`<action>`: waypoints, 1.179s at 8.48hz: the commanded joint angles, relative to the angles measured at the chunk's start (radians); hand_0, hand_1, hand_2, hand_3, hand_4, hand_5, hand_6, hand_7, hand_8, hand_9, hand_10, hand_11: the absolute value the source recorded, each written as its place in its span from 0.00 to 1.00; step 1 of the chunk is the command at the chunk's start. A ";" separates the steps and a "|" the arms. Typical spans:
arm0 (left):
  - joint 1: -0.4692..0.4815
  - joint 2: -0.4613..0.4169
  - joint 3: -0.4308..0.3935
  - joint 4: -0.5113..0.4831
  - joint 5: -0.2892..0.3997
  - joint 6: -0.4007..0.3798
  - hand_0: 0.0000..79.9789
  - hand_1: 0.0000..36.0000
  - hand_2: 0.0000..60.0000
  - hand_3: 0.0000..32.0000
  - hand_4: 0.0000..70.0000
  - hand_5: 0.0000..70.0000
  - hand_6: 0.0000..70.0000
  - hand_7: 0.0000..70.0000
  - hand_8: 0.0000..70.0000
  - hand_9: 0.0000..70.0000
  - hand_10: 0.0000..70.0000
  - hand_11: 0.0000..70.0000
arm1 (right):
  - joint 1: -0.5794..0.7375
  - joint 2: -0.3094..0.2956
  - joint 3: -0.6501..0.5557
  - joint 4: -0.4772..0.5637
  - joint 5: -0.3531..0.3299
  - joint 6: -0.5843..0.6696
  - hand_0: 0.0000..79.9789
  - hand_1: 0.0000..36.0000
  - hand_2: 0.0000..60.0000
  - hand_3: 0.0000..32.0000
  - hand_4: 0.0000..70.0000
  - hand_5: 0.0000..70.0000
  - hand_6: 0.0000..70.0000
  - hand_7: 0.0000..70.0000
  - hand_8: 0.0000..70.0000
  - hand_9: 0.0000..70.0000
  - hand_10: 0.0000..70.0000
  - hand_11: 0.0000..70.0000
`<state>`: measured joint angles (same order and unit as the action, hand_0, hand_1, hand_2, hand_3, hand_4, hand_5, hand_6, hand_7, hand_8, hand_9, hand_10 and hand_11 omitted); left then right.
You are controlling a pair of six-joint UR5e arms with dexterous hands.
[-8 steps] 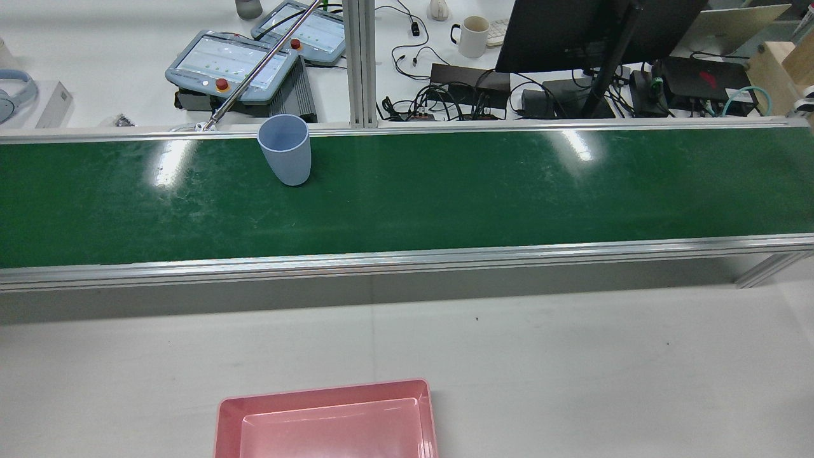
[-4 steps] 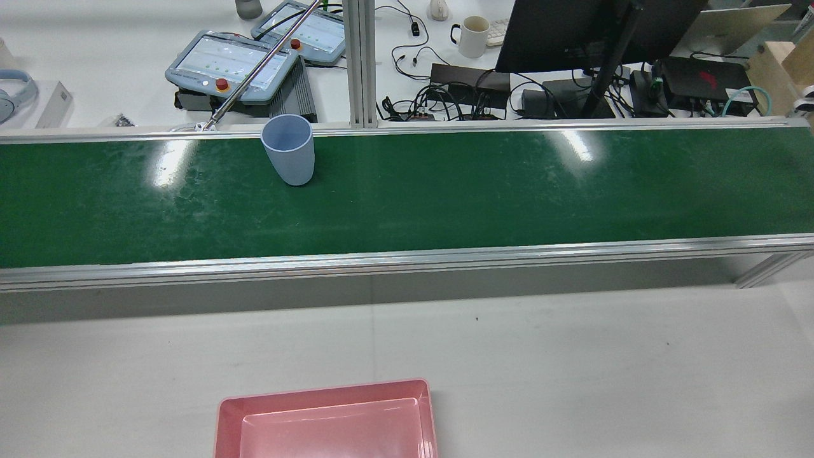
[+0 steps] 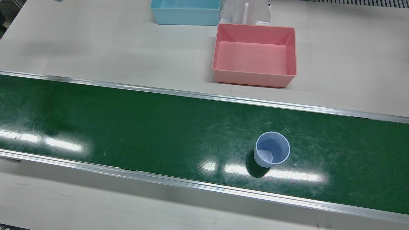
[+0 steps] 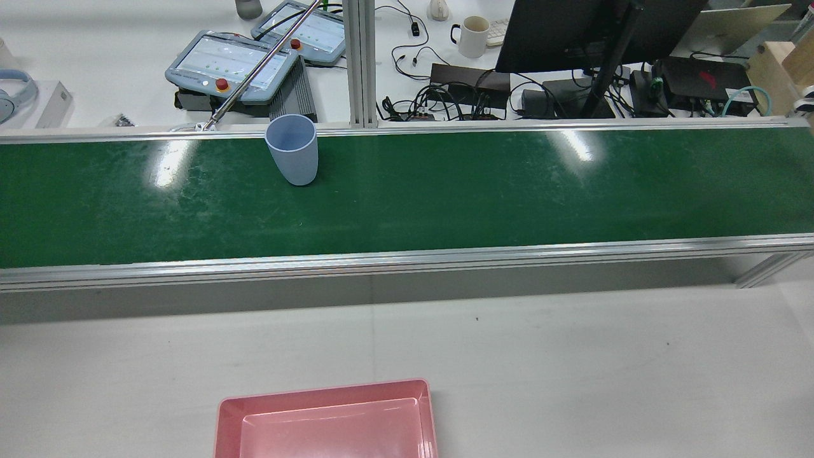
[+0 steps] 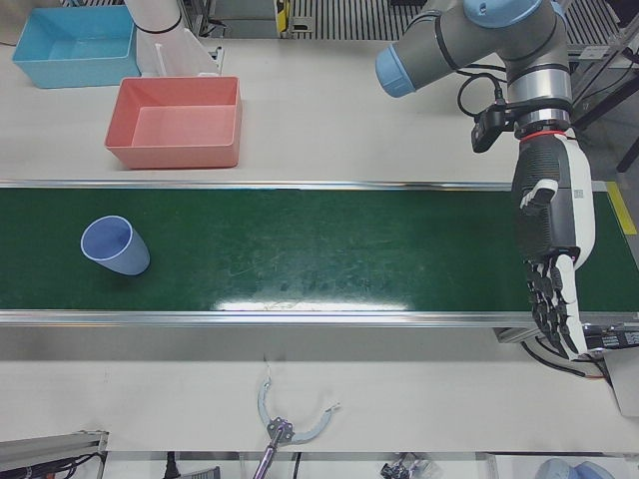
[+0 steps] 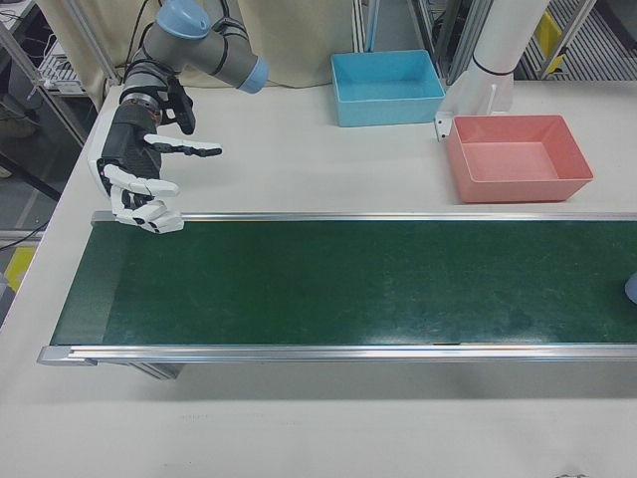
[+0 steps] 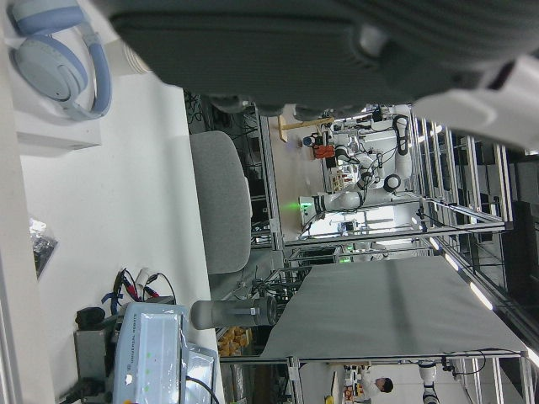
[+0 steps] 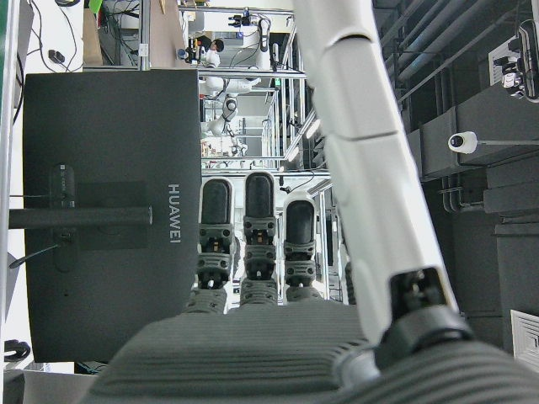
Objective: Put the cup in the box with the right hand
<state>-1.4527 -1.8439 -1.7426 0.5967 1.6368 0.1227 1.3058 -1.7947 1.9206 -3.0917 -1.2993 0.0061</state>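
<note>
Far along the belt point(image 6: 348, 279) from the spread, empty right hand point(image 6: 144, 174), the cup point(image 3: 272, 153) rides upright, probably awaiting pickup.

a blue cup point(image 3: 272, 153) stands upright on the green belt point(image 3: 127, 127), well apart from the pink box point(image 3: 254, 55).

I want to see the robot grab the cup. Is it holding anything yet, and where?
Nothing yet. The cup stands alone on the green belt. The right hand and left hand are both open and empty.
</note>
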 commanded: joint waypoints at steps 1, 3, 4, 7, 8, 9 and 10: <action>0.000 0.000 0.000 0.000 0.000 0.000 0.00 0.00 0.00 0.00 0.00 0.00 0.00 0.00 0.00 0.00 0.00 0.00 | 0.001 0.000 0.000 0.001 0.000 0.000 1.00 0.70 0.00 0.00 0.37 0.20 0.23 0.82 0.44 0.56 0.35 0.54; 0.000 0.000 0.000 0.000 0.000 0.000 0.00 0.00 0.00 0.00 0.00 0.00 0.00 0.00 0.00 0.00 0.00 0.00 | 0.001 0.000 0.000 0.001 0.000 0.000 1.00 0.70 0.00 0.00 0.36 0.20 0.23 0.81 0.44 0.56 0.34 0.53; 0.000 0.000 0.000 0.000 0.000 0.000 0.00 0.00 0.00 0.00 0.00 0.00 0.00 0.00 0.00 0.00 0.00 0.00 | 0.001 0.000 0.001 0.001 0.000 0.000 1.00 0.70 0.00 0.00 0.37 0.20 0.23 0.82 0.44 0.56 0.34 0.53; 0.000 0.000 0.000 0.000 0.002 0.000 0.00 0.00 0.00 0.00 0.00 0.00 0.00 0.00 0.00 0.00 0.00 0.00 | 0.001 0.000 0.000 0.001 0.000 0.000 1.00 0.71 0.00 0.00 0.37 0.20 0.23 0.82 0.44 0.56 0.34 0.53; 0.000 0.000 0.000 0.000 0.000 0.000 0.00 0.00 0.00 0.00 0.00 0.00 0.00 0.00 0.00 0.00 0.00 0.00 | 0.001 0.000 0.000 0.001 0.000 0.000 1.00 0.70 0.00 0.00 0.37 0.20 0.23 0.82 0.44 0.56 0.34 0.53; 0.000 0.000 0.000 0.000 0.002 0.000 0.00 0.00 0.00 0.00 0.00 0.00 0.00 0.00 0.00 0.00 0.00 0.00 | 0.000 0.000 0.000 0.001 0.000 0.000 1.00 0.70 0.00 0.00 0.35 0.20 0.22 0.80 0.44 0.55 0.34 0.52; 0.000 0.000 0.000 0.000 0.000 0.000 0.00 0.00 0.00 0.00 0.00 0.00 0.00 0.00 0.00 0.00 0.00 0.00 | 0.001 0.000 0.000 0.001 0.000 0.000 1.00 0.70 0.00 0.00 0.36 0.20 0.23 0.81 0.44 0.56 0.34 0.53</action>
<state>-1.4527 -1.8438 -1.7426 0.5967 1.6377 0.1227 1.3065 -1.7947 1.9206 -3.0910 -1.2993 0.0062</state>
